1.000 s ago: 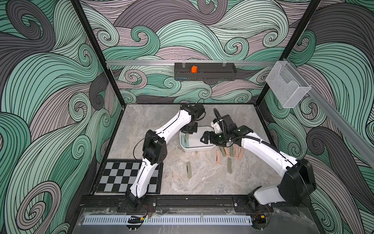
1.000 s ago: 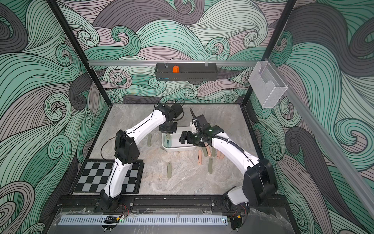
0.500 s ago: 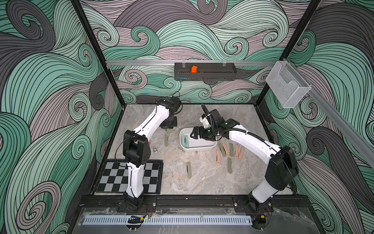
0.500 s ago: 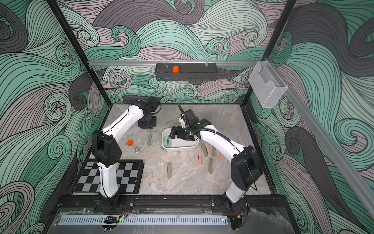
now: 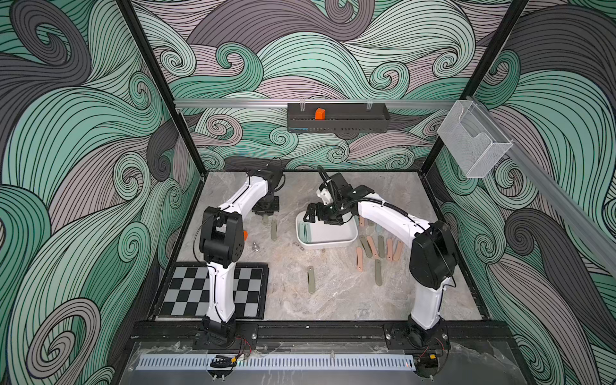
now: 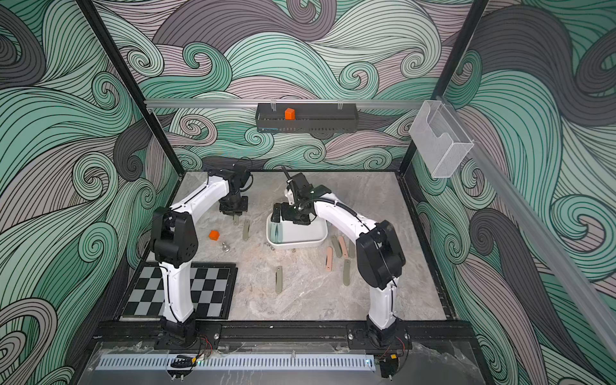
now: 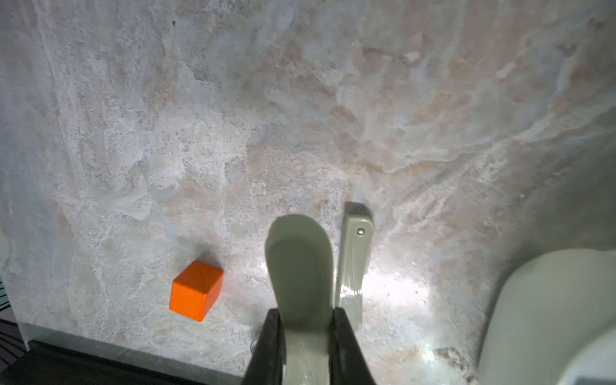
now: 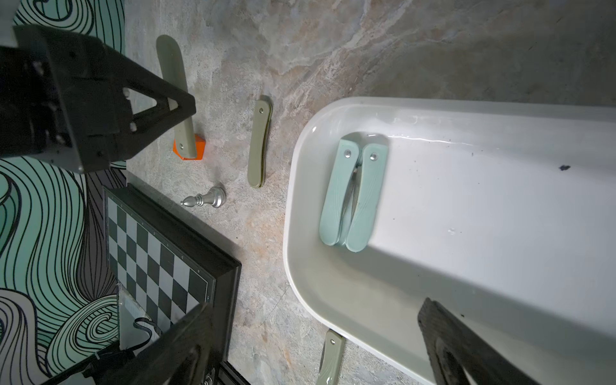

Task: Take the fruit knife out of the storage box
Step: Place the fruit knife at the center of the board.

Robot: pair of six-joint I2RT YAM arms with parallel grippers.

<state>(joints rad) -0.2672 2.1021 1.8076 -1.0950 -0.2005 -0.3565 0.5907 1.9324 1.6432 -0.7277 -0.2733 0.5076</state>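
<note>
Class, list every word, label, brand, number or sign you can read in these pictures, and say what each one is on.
No text can be read in any view.
black wall tray: small bluish marks along its lower front edge, too small to read.
chessboard: plain squares, no letters or numbers visible.
teal fruit knives in the storage box: rivets only, no brand visible.

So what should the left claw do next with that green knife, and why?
Probably lower it and let go. The left claw is shut on the olive knife, already outside the white storage box, over bare table beside another olive knife lying there.
</note>
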